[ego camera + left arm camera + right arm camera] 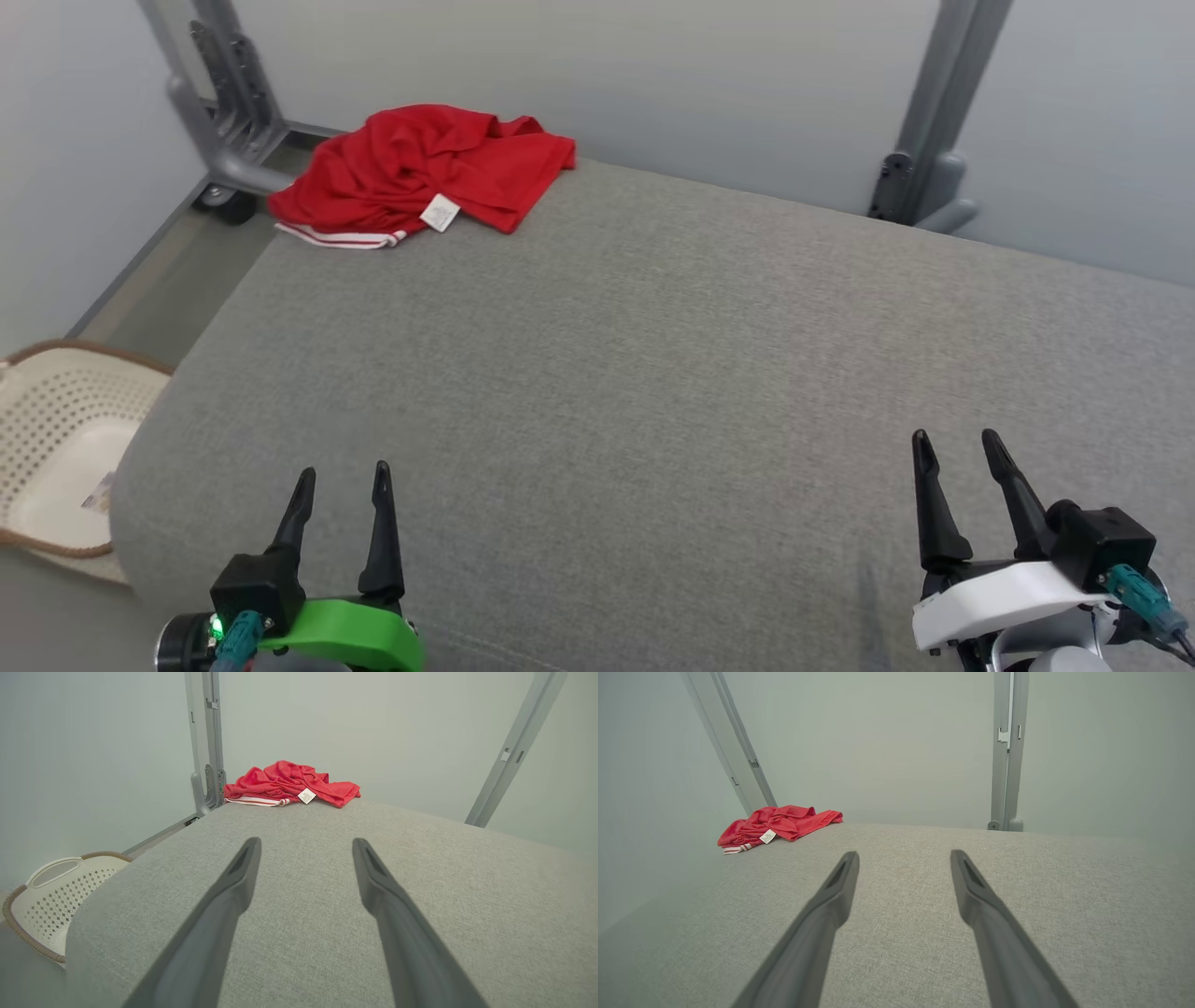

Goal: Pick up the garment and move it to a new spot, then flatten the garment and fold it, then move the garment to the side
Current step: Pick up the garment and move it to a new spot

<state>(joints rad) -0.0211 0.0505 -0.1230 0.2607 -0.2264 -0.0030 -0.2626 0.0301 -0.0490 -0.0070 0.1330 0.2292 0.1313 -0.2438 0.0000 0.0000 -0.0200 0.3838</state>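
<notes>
No wording can be made out.
A small white tag sewn to the crumpled red garment carries faint print too small to read; a paper slip in the perforated laundry basket is equally illegible.

The garment lies at the far left corner of the mattress, beside a frame post. A laundry basket stands on the floor to its left. The left gripper and right gripper sit over the near edge.
</notes>
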